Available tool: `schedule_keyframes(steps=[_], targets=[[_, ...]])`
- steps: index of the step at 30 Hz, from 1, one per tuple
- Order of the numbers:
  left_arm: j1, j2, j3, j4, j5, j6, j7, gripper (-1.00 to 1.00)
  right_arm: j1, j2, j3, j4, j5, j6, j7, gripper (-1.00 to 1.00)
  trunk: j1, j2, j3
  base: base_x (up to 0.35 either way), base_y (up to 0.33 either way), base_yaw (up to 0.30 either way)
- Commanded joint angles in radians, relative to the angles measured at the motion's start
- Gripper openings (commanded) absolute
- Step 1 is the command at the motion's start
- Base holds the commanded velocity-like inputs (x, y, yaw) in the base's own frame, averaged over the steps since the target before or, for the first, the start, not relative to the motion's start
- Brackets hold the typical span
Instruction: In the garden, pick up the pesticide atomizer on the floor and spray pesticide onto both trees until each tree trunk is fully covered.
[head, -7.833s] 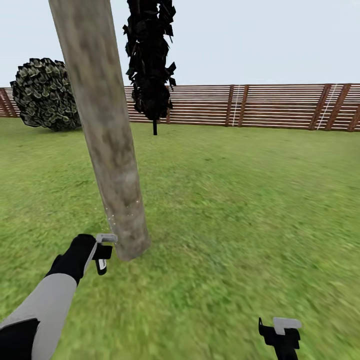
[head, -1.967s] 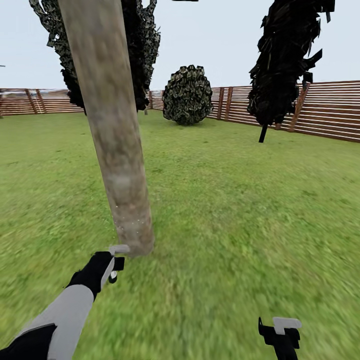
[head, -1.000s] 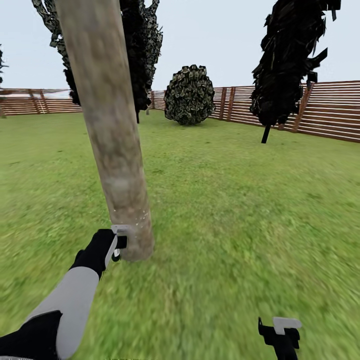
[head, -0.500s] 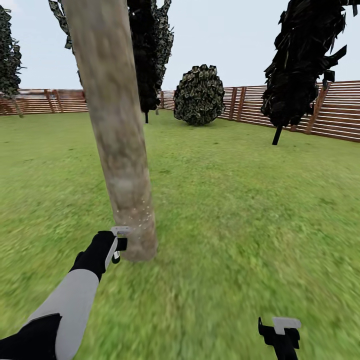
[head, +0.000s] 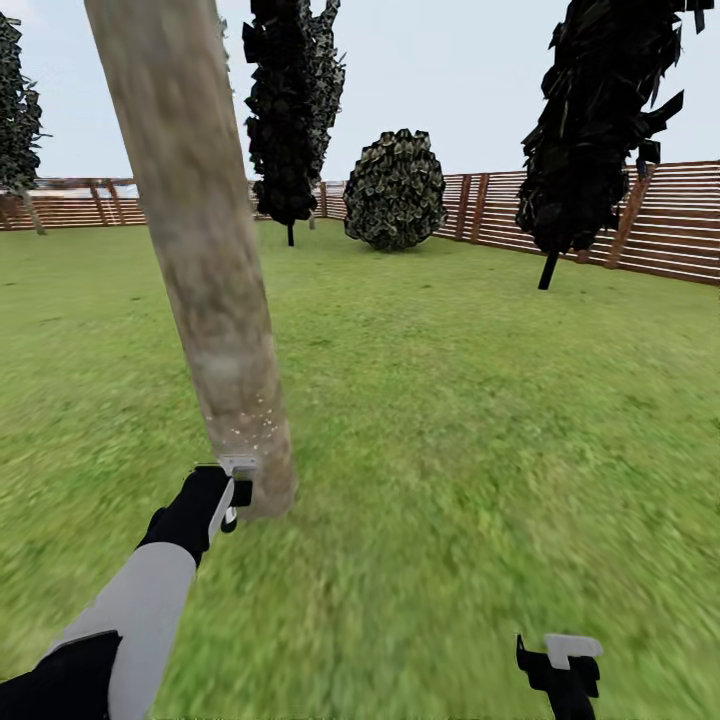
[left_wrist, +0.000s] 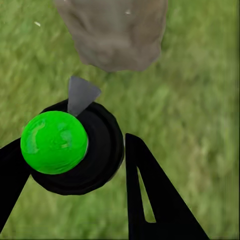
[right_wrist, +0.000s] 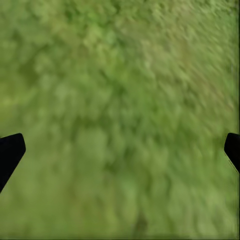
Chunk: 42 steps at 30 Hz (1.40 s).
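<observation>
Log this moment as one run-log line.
left claw: shut on atomizer | nozzle toward tree trunk base, white specks there | right claw: open over grass

Thick grey-brown tree trunk (head: 205, 280), mottled and branchless, leaning slightly, rooted in the lawn (head: 450, 400), pale specks low on the bark. Pesticide atomizer (left_wrist: 75, 150), black with a bright green round cap, grey nozzle toward the trunk base, just beside it.

Mottled grey-brn trunk (head: 215, 300), grn lawn (head: 480, 420)
</observation>
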Motion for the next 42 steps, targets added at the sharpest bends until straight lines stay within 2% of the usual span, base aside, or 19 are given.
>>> schedule_keyframes(steps=[1, 7, 13, 16, 19, 21, 29, 42], targets=[[0.019, 0.000, 0.008, 0.005, -0.006, 0.003, 0.001, -1.00, -0.001, 0.000, -0.005, 0.001, 0.011, -0.002, -0.005, 1.00, 0.000, 0.000, -0.001, 0.029, -0.263, 0.000], [0.088, 0.028, 0.011, 0.010, -0.004, -0.003, 0.004, -1.00, -0.001, 0.000, -0.005, 0.001, 0.011, -0.002, -0.005, 1.00, 0.000, 0.000, -0.001, 0.177, -0.221, 0.000], [0.110, 0.046, 0.016, 0.010, -0.003, -0.005, 0.005, -1.00, -0.001, 0.000, -0.004, 0.001, 0.011, -0.002, -0.005, 1.00, 0.000, 0.000, -0.001, 0.240, -0.187, 0.182], [0.111, 0.048, 0.016, 0.009, -0.002, -0.007, 0.007, -1.00, -0.001, 0.000, -0.005, 0.001, 0.011, -0.002, -0.005, 1.00, 0.000, 0.000, -0.001, 0.242, -0.186, 0.272], [0.111, 0.047, 0.015, 0.017, -0.004, -0.054, 0.015, -1.00, -0.001, 0.000, -0.005, 0.001, 0.011, -0.002, -0.005, 1.00, 0.000, 0.000, -0.001, 0.242, -0.186, 0.277], [0.111, 0.040, 0.012, 0.070, 0.000, -0.076, 0.040, -1.00, -0.001, 0.000, -0.005, 0.001, 0.011, -0.002, -0.005, 1.00, 0.000, 0.000, -0.001, 0.223, -0.198, 0.203], [0.111, 0.038, 0.011, 0.079, -0.001, -0.080, 0.050, -1.00, -0.001, -0.001, -0.005, 0.001, 0.011, -0.002, -0.004, 1.00, 0.000, 0.000, -0.001, 0.046, -0.263, 0.019], [0.111, 0.048, 0.016, 0.079, -0.004, -0.079, 0.052, -1.00, -0.001, -0.002, -0.004, 0.002, 0.013, -0.001, 0.012, 1.00, 0.000, 0.000, -0.001, 0.000, -0.276, 0.007]])
